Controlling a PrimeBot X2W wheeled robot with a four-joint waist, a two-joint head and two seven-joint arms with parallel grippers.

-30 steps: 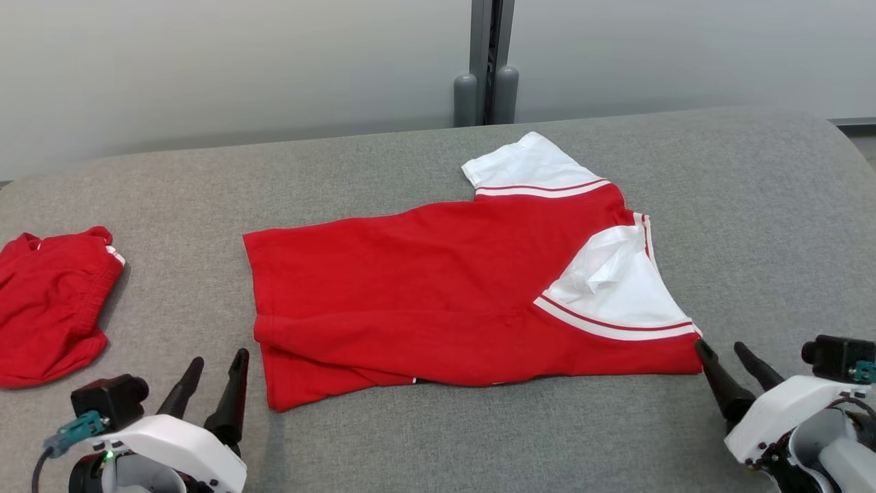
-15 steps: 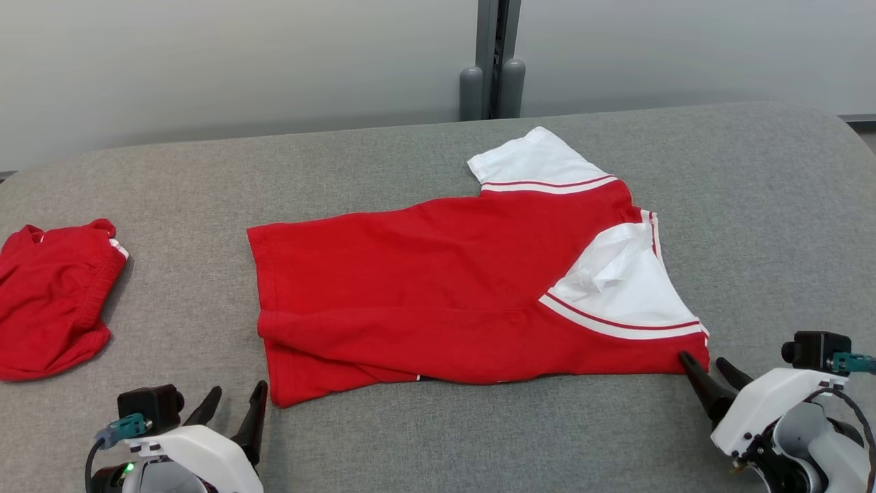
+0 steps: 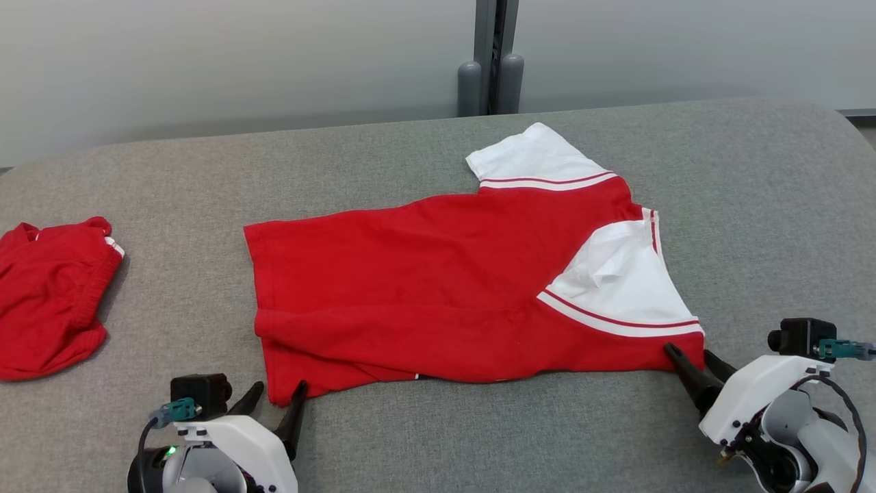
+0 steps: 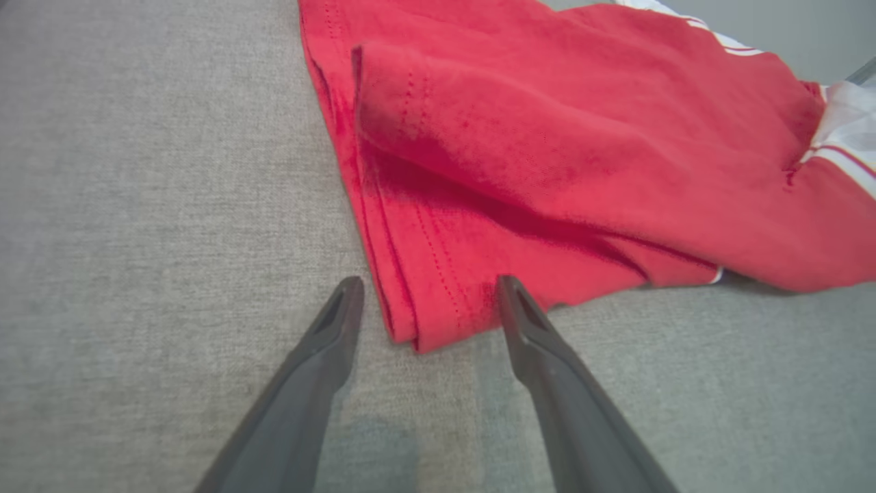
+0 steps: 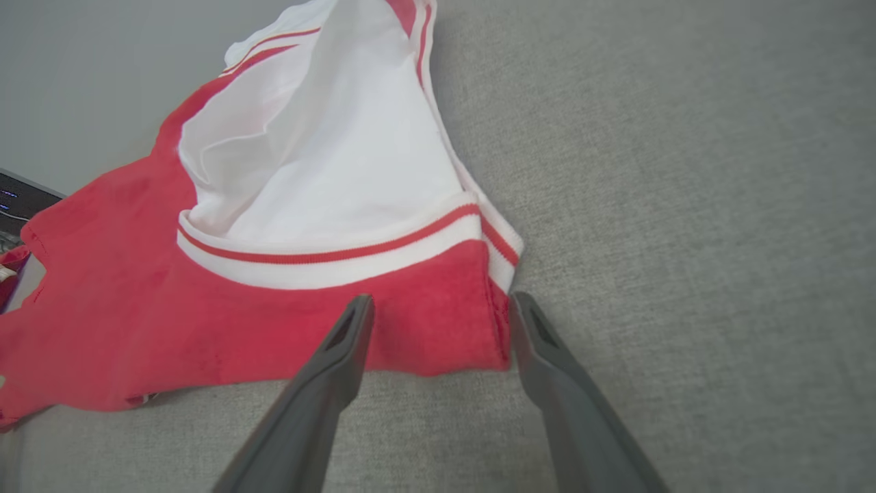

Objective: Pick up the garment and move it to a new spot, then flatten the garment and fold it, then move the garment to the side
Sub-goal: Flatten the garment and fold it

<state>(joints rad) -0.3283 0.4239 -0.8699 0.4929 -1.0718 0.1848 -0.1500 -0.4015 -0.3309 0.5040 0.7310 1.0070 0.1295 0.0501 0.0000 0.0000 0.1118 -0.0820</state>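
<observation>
Red short-sleeved fabric shirt with white striped sleeves lies spread mid grey fabric-covered surface, near edge folded over. Left gripper fingers apart, straddling near-left hem corner. Right gripper fingers apart, straddling near-right corner below white sleeve. Crumpled red cloth bundle far left, well apart.

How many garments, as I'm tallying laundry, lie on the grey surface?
2. A red-and-white shirt lies spread across the middle; a crumpled red garment sits at the left edge of the head view. More could lie beyond the frame.
</observation>
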